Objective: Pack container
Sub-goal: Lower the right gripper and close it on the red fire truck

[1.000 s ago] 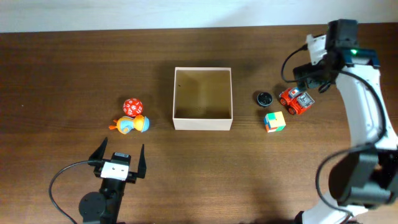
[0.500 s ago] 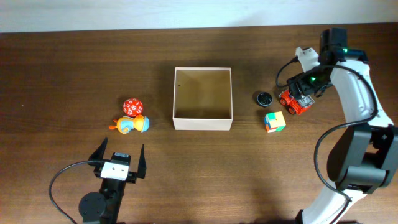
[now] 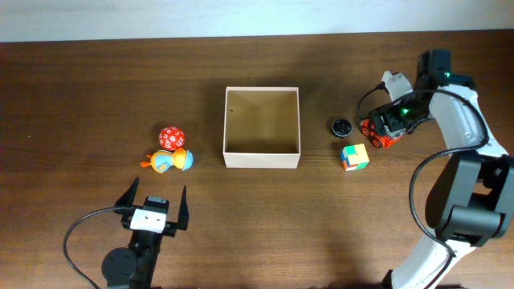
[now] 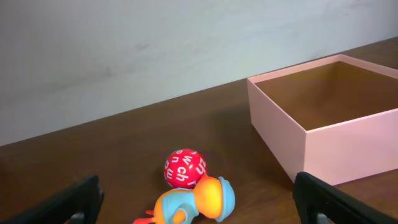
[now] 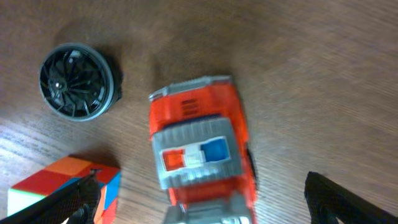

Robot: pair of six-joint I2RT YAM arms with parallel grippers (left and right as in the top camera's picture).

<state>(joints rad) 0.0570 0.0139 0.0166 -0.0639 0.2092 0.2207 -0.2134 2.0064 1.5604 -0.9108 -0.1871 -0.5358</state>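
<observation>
1. Desk [image 3: 80, 80]: dark brown wood grain, carrying every item below.
2. Container [image 3: 262, 128]: a square, shallow, open-topped box with thin white walls and a tan interior. It stands upright near the middle of the desk, and nothing shows inside it. The left wrist view shows it at the right [image 4: 323, 124].
3. Red ball [image 3: 170, 137] with white markings: left of the container and clear of it.
4. Orange-and-blue toy figure [image 3: 169, 160]: just in front of the red ball, touching or nearly touching it.
5. Black round disc [image 3: 342, 126] with fan-like vanes: right of the container, lying flat.
6. Red toy truck [image 3: 377, 132] with a grey roof: just right of the disc, not touching it.
7. Multi-coloured cube [image 3: 354, 156]: in front of the disc and truck, close to both.
8. Left end effector [image 3: 155, 198]: its jaws are spread wide with nothing between them. It sits at the near side of the desk, well apart from the ball and figure.
9. Right end effector [image 3: 393, 120]: it hangs directly above the truck. Its fingers [image 5: 348, 199] are set wide apart, flanking the truck in the wrist view without gripping it.
</observation>
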